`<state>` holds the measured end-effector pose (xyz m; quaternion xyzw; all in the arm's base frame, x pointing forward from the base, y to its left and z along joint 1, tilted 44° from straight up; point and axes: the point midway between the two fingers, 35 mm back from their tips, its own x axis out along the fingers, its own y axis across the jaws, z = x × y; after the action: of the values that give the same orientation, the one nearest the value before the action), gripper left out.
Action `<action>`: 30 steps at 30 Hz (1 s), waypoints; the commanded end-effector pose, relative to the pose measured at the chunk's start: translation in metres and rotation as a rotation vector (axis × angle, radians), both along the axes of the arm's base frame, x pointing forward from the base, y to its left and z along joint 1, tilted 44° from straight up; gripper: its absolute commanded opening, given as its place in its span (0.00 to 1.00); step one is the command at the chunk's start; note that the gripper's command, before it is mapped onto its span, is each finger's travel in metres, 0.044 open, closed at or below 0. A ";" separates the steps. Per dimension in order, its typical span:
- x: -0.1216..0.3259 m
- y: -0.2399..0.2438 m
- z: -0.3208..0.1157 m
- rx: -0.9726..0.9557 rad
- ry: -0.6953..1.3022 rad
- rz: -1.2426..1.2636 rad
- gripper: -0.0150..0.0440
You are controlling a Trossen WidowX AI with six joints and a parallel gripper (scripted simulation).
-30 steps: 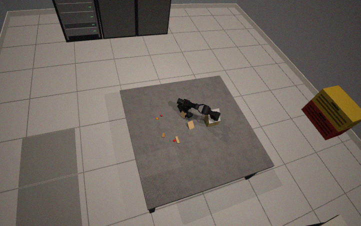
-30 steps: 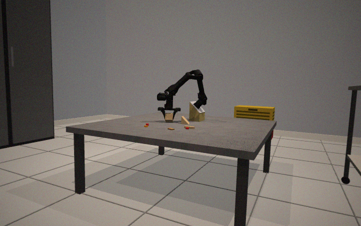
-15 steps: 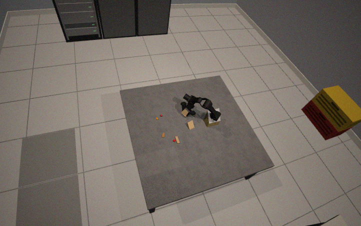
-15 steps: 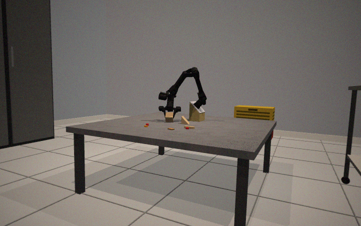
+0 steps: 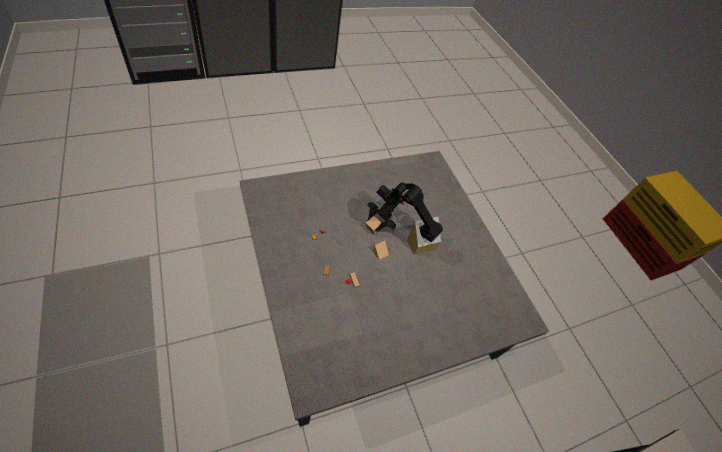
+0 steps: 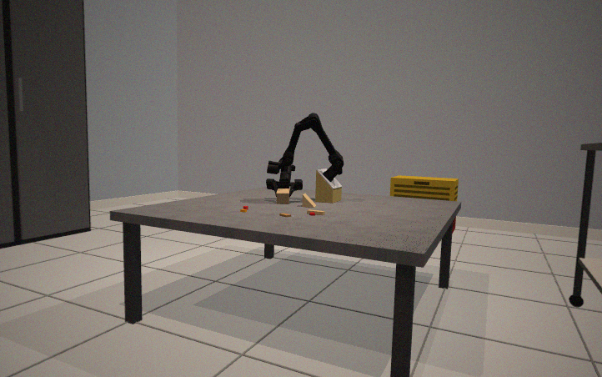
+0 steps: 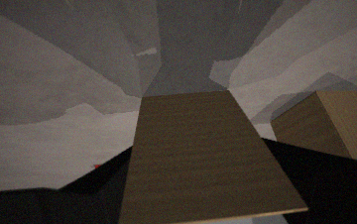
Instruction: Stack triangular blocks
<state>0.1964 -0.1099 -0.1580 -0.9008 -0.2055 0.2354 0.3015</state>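
One triangular wooden block [image 5: 373, 224] [image 6: 283, 196] [image 7: 198, 154] is between the fingers of my gripper [image 5: 379, 219] [image 6: 283, 188] [image 7: 192, 146], which is shut on it. It appears to be held a little above the table; its underside and the exact gap are hard to see. The other triangular block [image 5: 382, 249] [image 6: 308, 201] [image 7: 309, 129] stands on the table, apart from the held one, with a slope showing in the exterior view. In the wrist view it is at the right edge, partly cut off.
The arm stands on a wedge-shaped wooden base [image 5: 424, 247] [image 6: 326, 194], close to the standing block. Toward the cameras' side lie a tan strip [image 5: 355, 279] [image 6: 317, 212], a red piece [image 5: 348, 281] touching or near it, and a brown piece [image 5: 326, 270] [image 6: 285, 214]. Another red piece [image 5: 322, 231] and an orange piece [image 5: 313, 237] lie farther left.
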 end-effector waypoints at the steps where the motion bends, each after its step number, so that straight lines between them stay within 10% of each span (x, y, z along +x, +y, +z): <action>1: 0.001 0.000 0.000 -0.005 0.014 0.014 0.34; 16: 0.001 0.000 0.000 -0.005 0.014 0.014 1.00; 30: 0.000 -0.013 0.010 -0.008 0.017 0.012 1.00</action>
<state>0.1967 -0.1100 -0.1550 -0.8953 -0.2106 0.2455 0.3064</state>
